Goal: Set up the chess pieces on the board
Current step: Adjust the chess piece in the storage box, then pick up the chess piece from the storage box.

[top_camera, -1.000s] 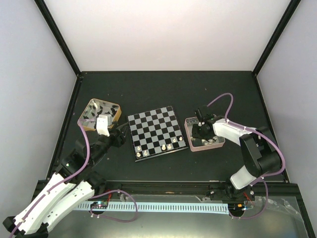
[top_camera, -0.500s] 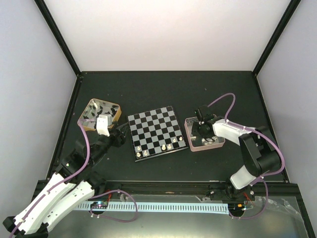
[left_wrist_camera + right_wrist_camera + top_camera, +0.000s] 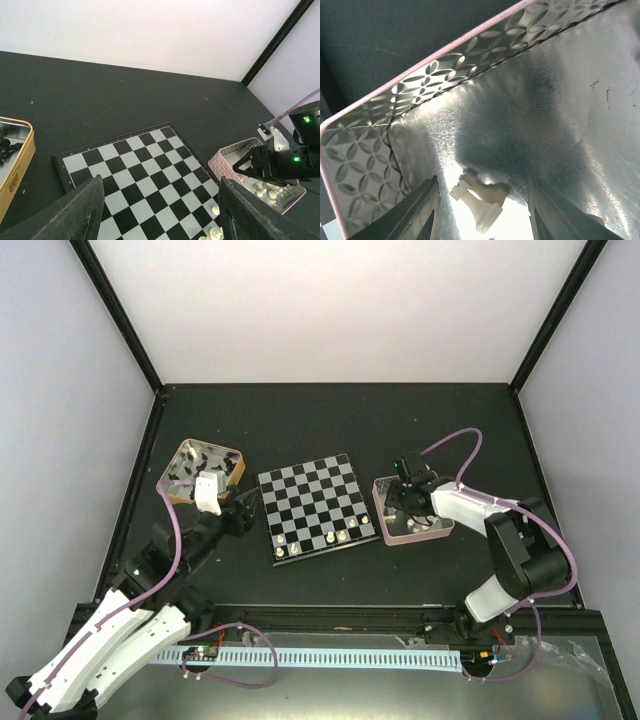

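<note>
The chessboard [image 3: 317, 506] lies mid-table, with a few cream-white pieces [image 3: 328, 538] along its near edge; it also shows in the left wrist view [image 3: 142, 180]. My right gripper [image 3: 405, 502] is open inside the pink tray [image 3: 380, 512], its jaws either side of a cream-white piece [image 3: 481, 197] lying on its side on the tray floor, not gripped. More white pieces lie in the tray [image 3: 265, 189]. My left gripper [image 3: 243, 516] is open and empty, just left of the board. Black pieces [image 3: 192, 468] sit in the gold-rimmed tin [image 3: 236, 453].
The pink tray's patterned wall [image 3: 420, 75] rises close behind the right fingers [image 3: 422, 210]. The gold tin's rim [image 3: 25, 150] is at the left of the left wrist view. Black frame posts stand at the back corners.
My right gripper has shifted slightly toward the tray's left inner corner and lowered. The left arm has not moved.
</note>
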{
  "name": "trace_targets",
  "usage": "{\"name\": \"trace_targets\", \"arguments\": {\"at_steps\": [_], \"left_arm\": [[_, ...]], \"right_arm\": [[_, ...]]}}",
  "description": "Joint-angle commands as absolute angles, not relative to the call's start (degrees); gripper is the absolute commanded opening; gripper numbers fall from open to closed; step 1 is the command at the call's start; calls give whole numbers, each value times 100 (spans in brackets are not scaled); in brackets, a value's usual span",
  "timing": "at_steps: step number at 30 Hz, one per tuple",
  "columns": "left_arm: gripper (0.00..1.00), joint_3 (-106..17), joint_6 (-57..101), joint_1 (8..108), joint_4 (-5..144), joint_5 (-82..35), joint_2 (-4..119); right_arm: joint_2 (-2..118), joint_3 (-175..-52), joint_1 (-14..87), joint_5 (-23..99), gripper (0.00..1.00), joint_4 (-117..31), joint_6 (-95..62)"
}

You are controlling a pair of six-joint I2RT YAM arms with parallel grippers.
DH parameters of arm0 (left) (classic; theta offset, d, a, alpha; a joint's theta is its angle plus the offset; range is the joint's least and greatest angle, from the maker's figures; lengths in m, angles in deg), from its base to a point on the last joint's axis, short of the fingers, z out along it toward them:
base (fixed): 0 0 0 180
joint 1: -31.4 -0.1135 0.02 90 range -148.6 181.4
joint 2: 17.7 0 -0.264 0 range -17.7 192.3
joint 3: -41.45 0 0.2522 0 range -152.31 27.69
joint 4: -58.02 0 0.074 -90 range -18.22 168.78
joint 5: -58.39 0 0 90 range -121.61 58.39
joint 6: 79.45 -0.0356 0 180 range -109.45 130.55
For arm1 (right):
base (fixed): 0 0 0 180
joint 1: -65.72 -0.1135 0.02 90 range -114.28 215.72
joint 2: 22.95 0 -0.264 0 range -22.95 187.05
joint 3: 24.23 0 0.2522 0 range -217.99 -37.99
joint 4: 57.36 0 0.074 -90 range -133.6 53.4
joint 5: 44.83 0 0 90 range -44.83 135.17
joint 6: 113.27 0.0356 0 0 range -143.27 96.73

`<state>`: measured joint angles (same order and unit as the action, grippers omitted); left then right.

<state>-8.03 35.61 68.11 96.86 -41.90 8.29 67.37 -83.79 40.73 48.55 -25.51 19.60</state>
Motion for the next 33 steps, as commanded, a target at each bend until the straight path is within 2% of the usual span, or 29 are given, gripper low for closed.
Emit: {"name": "trace_targets", "arguments": {"at_steps": [1, 13, 21, 30, 33], "left_arm": [[64, -817, 3508, 6777, 9654, -4271, 874], [65, -804, 3524, 6778, 9641, -4236, 869], [65, -812, 3542, 6775, 9662, -4207, 886], [65, -812, 3551, 6777, 9657, -4207, 900], [65, -825, 3550, 6773, 9657, -4199, 902]], "right_arm": [[6542, -8427, 4098, 4887, 50, -2384, 1438], [6704, -8521, 4094, 4372, 37, -2049, 331], [7036, -8753, 4093, 4585, 30, -2005, 153], [7278, -8849, 4078, 4915, 29, -1957, 125], [7361, -8884, 4062, 5067, 32, -1892, 161]]}}
